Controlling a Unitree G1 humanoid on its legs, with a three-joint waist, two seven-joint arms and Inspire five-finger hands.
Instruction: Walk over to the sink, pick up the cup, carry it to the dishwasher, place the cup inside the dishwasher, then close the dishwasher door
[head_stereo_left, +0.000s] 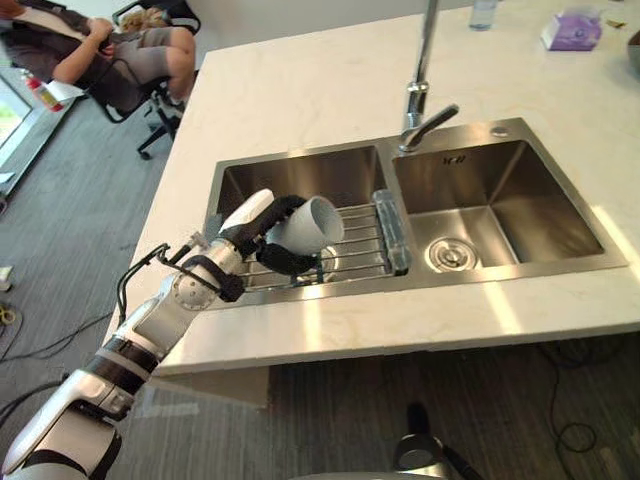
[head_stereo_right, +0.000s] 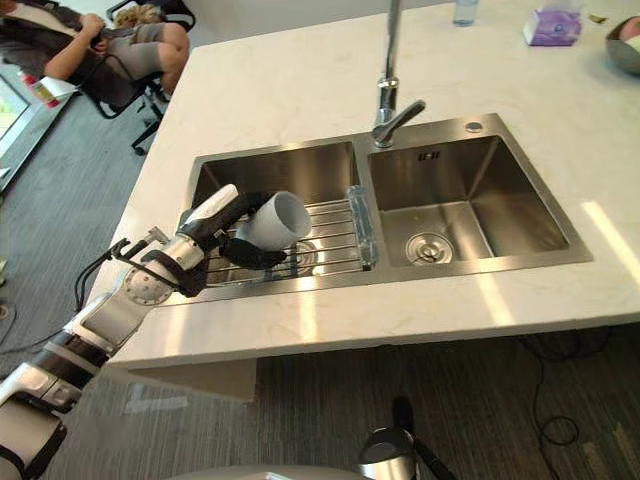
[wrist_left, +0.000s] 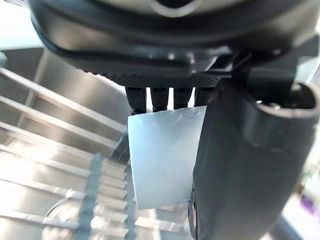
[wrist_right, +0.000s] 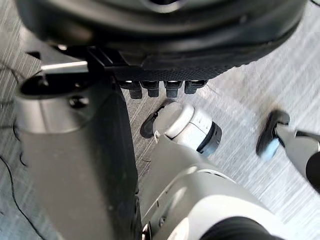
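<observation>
Cup (head_stereo_left: 310, 222), white and tipped on its side, is held by the left hand (head_stereo_left: 248, 238), whose fingers and thumb curl round it, just above the wire rack (head_stereo_left: 360, 250) near the front edge of the sink (head_stereo_left: 300, 157), in its left basin.

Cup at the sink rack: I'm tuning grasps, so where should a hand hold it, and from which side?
Round its plain side wall, from the robot's left: the cup is tipped sideways with no handle showing, and the left hand wraps it there.
</observation>
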